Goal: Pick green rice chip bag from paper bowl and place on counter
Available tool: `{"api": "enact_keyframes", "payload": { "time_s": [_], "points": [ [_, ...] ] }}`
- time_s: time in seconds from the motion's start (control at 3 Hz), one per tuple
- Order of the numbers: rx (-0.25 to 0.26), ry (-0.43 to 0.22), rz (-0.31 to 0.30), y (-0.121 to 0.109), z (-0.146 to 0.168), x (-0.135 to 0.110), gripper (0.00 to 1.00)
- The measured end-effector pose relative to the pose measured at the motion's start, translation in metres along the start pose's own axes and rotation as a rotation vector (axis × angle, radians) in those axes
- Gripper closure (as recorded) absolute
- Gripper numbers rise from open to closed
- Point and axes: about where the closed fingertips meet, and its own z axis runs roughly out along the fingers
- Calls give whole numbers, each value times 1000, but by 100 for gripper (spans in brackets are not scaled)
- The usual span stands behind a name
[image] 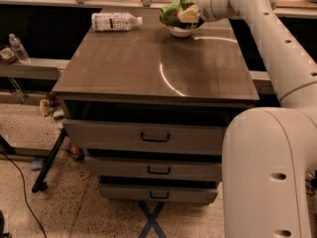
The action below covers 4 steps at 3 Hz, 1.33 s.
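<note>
Gripper (188, 15) sits at the frame-right end of the green rice chip bag (172, 13), whose bulk runs leftward over the paper bowl (182, 31), upper centre of frame, on the counter (158, 63); we cannot tell its grip.

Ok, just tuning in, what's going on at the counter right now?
The robot's arm reaches over the far edge of the counter, with its gripper right at the green chip bag. The bag sits in the paper bowl and is not yet lifted out. A bottle lies on its side further left along that edge.
</note>
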Motion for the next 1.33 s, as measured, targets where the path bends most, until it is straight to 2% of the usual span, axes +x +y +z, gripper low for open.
{"api": "enact_keyframes", "payload": {
  "time_s": [0.67,1.0,1.33],
  "points": [
    [-37,-38,2,1,1,1,95],
    [-20,-57,-18,-5,-3,-10,100],
    [56,-120,-48,-22,-15,-45,100]
  ]
}}
